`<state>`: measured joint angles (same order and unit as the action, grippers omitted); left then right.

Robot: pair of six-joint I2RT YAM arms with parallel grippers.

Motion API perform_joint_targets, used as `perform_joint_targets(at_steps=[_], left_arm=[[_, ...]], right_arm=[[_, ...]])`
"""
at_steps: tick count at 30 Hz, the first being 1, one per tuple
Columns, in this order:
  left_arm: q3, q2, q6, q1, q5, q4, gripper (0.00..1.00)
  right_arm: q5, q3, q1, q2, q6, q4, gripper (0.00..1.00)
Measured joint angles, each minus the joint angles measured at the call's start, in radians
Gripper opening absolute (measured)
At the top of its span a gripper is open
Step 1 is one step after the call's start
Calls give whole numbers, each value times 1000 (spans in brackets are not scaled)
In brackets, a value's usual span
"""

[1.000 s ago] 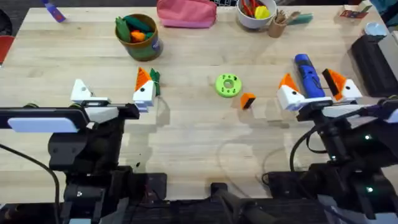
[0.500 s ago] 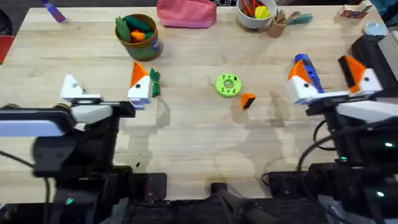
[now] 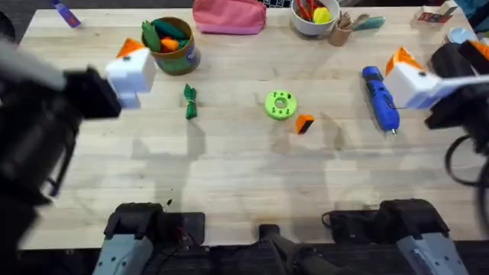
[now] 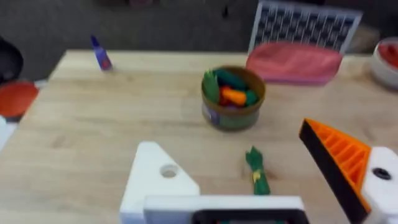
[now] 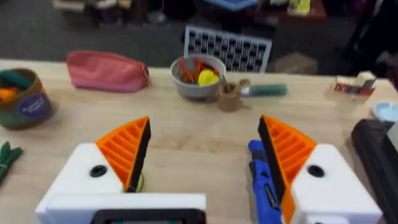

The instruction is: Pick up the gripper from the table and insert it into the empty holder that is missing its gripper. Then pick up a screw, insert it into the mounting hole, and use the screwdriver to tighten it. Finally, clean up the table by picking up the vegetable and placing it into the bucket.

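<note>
The loose orange gripper [image 3: 304, 123] lies mid-table beside a green disc [image 3: 280, 105]. My left gripper [image 4: 230, 146] is open and raised. One side is the bare white empty holder [image 4: 155, 186] with its mounting hole [image 4: 168, 170]; the other carries an orange finger [image 4: 336, 162]. The vegetable [image 3: 190, 101] [image 4: 256, 175] lies just in front of the bucket [image 3: 171, 46] [image 4: 233, 99]. My right gripper [image 3: 442, 57] [image 5: 205, 137] is open, with both orange fingers [image 5: 127, 149] above the table. The blue screwdriver [image 3: 380, 98] [image 5: 264, 186] lies to its left. No screw can be made out.
The bucket holds toy vegetables. Along the far edge are a pink pouch [image 3: 229, 15], a white bowl [image 3: 312, 15] of toys and a small wooden cup [image 3: 340, 32]. The left arm [image 3: 38, 130] looms large and dark at the left. A black box [image 3: 458, 61] sits far right.
Both arms have risen and swung outward. The left gripper moved up and left away from the vegetable; the right gripper moved right, uncovering the screwdriver.
</note>
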<state>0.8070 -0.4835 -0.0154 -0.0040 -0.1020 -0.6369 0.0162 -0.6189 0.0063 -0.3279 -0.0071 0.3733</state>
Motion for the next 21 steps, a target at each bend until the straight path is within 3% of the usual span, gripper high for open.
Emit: perform_joint_targets(at_steps=[6, 11, 15, 21], left_arm=[[226, -312, -16, 0, -1, -224, 987], [332, -497, -70, 0, 0, -353, 986], [354, -586, -98, 0, 0, -391, 985], [354, -657, -109, 0, 0, -400, 985]], right_arm=[[0, -291, 0, -298, 0, 287, 994], [0, -472, 0, -508, 0, 515, 994], [0, -545, 0, -635, 0, 617, 994], [0, -551, 0, -718, 0, 633, 994]])
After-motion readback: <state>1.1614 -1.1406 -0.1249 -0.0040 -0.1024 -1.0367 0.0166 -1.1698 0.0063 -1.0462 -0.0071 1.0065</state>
